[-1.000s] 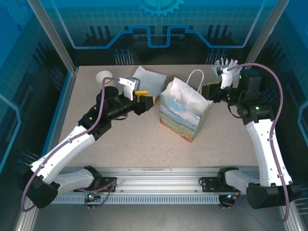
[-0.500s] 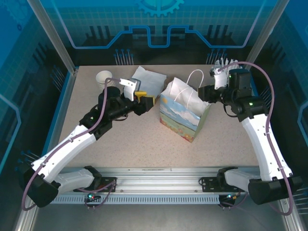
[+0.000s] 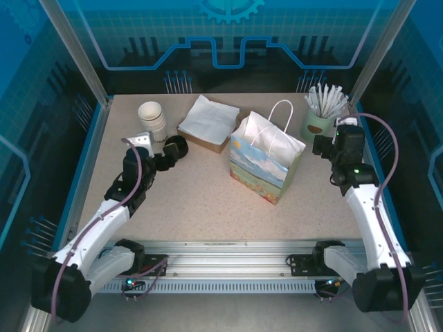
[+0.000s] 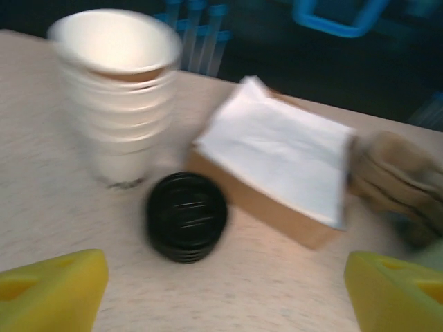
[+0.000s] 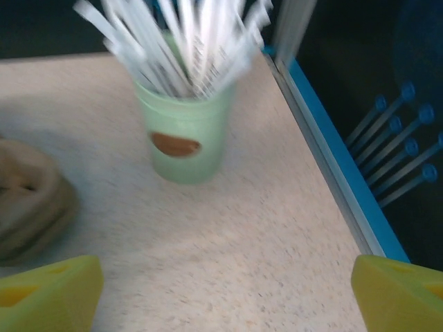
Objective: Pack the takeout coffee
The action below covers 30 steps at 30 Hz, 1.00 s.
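The counter (image 3: 194, 200) is evenly lit from above in the top view, and shadows are kept soft. Both wrist views are smeared by blur.

1. Table (image 3: 194, 194): beige with fine dark speckles.
2. Gift bag (image 3: 263, 169): printed landscape with blue sky and white clouds over green and orange ground. The inside is white, and so are the cord handles.
3. Stack of paper cups (image 4: 114, 104): white.
4. Loose lid (image 4: 187, 216): black.
5. Napkins (image 4: 280, 149): white, on a brown kraft box (image 4: 263, 207).
6. Straw cup (image 5: 183, 138): pale green with a brown oval mark. The straws (image 5: 173, 34) are white.
7. Left gripper (image 4: 221, 294) and right gripper (image 5: 221, 294): yellow at the tips.
8. Left arm (image 3: 104, 221) and right arm (image 3: 370, 221): white and black, with purple cables.
9. Edge rail (image 5: 332, 159): blue.
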### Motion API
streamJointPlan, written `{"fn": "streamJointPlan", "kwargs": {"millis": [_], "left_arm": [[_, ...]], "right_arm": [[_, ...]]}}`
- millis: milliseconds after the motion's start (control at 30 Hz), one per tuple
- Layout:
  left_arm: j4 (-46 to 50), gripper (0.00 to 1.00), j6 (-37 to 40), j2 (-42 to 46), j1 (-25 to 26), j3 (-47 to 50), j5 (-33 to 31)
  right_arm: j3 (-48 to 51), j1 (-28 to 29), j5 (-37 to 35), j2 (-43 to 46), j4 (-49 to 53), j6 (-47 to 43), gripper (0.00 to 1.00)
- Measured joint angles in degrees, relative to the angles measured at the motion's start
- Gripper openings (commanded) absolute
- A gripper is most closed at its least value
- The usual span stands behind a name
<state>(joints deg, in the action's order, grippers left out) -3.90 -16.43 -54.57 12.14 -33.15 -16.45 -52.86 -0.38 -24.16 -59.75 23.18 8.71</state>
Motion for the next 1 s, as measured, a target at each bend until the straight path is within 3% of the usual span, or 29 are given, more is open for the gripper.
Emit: {"fn": "streamJointPlan", "kwargs": {"millis": [167,400,800,1000], "left_arm": [[-5.5,0.99,0.4,-4.3,-5.6,3.3,-4.2],[-12.6,0.99,2.8,-15.4,-9.2,3.4,-5.1],[-26.4,0.99,10.3,-26.1,-9.4,6.2,-2.1],[-39.7,0.99,13.5,-32.1,-9.4,9.8,1.4]], "right_arm": [[5.8,-0.8,-3.1,-10.0,-6.9,2.9,0.99],[12.4,-0.9,0.5,-21.6,-22.4,3.3,0.99],[24.2,-0.9,10.8,-22.3,-47.9,1.8,1.00],[28.2,-0.3,11.8,-20.9,-55.6,0.4,1.00]]}}
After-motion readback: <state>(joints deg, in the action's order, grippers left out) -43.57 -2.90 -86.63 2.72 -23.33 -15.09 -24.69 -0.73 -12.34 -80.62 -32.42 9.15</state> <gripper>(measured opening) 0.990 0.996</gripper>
